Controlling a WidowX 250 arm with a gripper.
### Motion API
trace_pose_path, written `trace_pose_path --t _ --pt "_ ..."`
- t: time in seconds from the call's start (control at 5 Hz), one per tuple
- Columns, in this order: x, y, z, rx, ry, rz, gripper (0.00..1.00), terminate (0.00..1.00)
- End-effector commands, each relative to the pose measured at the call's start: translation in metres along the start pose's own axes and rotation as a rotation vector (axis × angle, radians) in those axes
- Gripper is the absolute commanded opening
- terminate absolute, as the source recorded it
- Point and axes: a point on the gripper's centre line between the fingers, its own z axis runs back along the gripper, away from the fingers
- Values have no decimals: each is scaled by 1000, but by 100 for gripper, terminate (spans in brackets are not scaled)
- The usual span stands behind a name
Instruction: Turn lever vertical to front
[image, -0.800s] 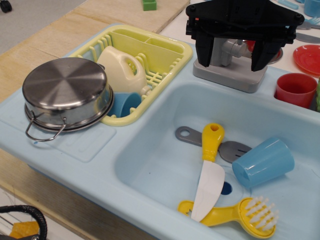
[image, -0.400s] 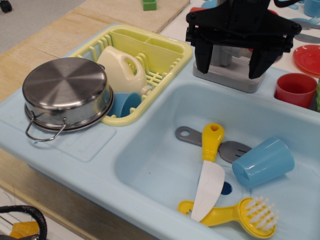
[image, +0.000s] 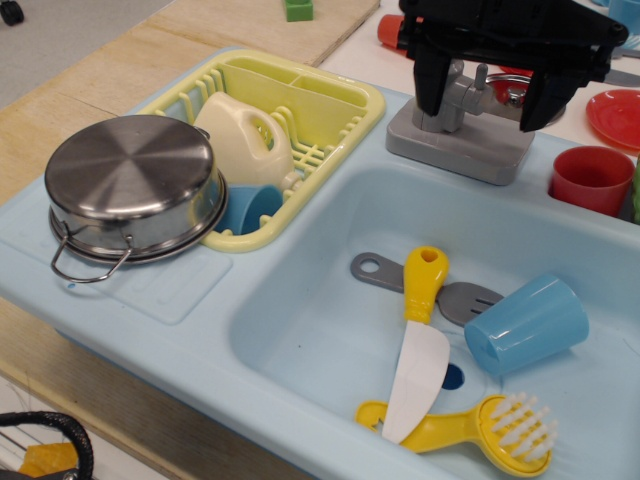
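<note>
The grey lever stands on its grey rectangular base block on the back rim of the light blue sink. A thin stub with a small knob sticks up from its top. My black gripper hangs over it, open. Its left finger is just left of the lever. Its right finger is well to the right. The fingers do not close on the lever. The part of the lever behind the gripper body is hidden.
A yellow dish rack holds a cream jug and a blue cup. A steel pot sits at left. In the basin lie a grey utensil, a yellow knife, a yellow brush and a blue cup. A red cup stands at right.
My gripper has risen and shifted right and back, so its fingertips no longer reach down beside the base block. More of the lever shows now. Nothing else has moved.
</note>
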Motion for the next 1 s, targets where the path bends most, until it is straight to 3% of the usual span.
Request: trace_pose_path --t 0.0,0.2,0.4,0.8 --pt "22 1 7 -13 -21 -17 100 0" --pt "25 1 5 -16 -26 -17 100 0" --pt "27 2 0 -22 -33 -9 0 0" --pt "23 3 0 -17 -42 8 0 0"
